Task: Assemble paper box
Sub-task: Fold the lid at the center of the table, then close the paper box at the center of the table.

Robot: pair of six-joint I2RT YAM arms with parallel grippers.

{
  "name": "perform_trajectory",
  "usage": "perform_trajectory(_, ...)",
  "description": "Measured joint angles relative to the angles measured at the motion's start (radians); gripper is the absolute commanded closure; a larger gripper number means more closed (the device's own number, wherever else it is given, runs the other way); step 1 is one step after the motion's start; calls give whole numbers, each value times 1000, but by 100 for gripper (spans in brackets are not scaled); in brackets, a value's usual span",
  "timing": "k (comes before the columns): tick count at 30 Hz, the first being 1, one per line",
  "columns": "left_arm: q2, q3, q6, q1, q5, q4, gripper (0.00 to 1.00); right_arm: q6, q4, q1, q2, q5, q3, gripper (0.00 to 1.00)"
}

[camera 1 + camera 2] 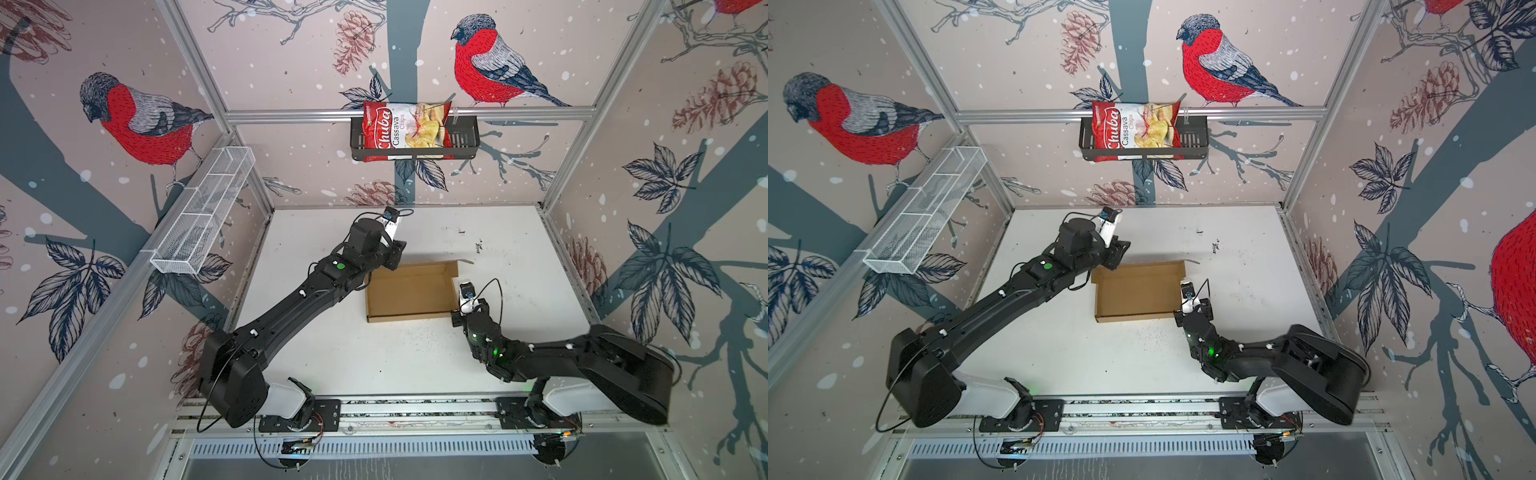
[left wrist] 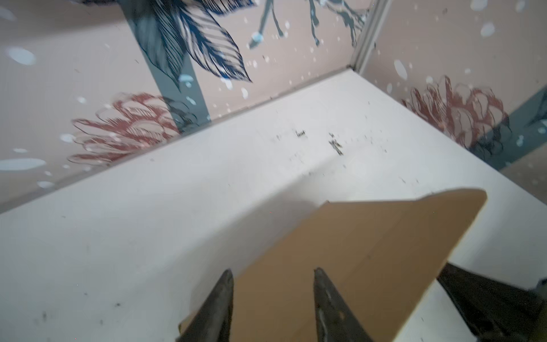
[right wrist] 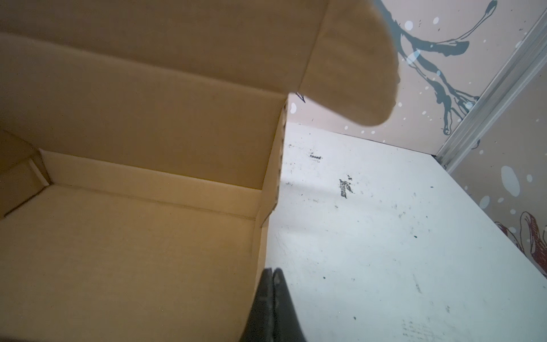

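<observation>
While left jaws gape at paper box point(image 2: 370, 251), right jaws shut

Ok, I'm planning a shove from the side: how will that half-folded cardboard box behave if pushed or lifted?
The paper box looks thin and empty, so probably light: likely to slide across the smooth table rather than tip. Its raised lid flap seems unlatched, so it may flop at the crease.

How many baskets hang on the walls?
2: the white mesh basket on the left wall, the black basket on the back rail, holding the chips bag.
</observation>
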Motion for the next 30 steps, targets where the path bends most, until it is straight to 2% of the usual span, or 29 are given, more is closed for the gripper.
perform_trajectory(8,-22,-202,-61,-60,35,10,58,156,-483,-2,-496,-77,26,77)
perform_trajectory(10,-33,-260,-82,-72,42,26,57,190,-569,-27,-583,-106,43,68)
perform_trajectory(12,-37,-304,-98,-78,44,47,57,216,-642,-86,-612,-151,80,65)
perform_trajectory(15,-36,-355,-116,-80,44,90,57,268,-753,-256,-529,-340,203,59)
perform_trajectory(19,0,-386,-128,-86,37,158,56,317,-866,-433,-317,-611,383,45)
perform_trajectory(22,48,-385,-135,-88,39,166,56,335,-964,-481,-134,-792,516,42)
perform_trajectory(26,94,-367,-156,-89,46,164,54,335,-1023,-512,21,-954,573,42)
perform_trajectory(30,71,-367,-183,-92,45,153,43,344,-1048,-555,111,-1048,573,44)
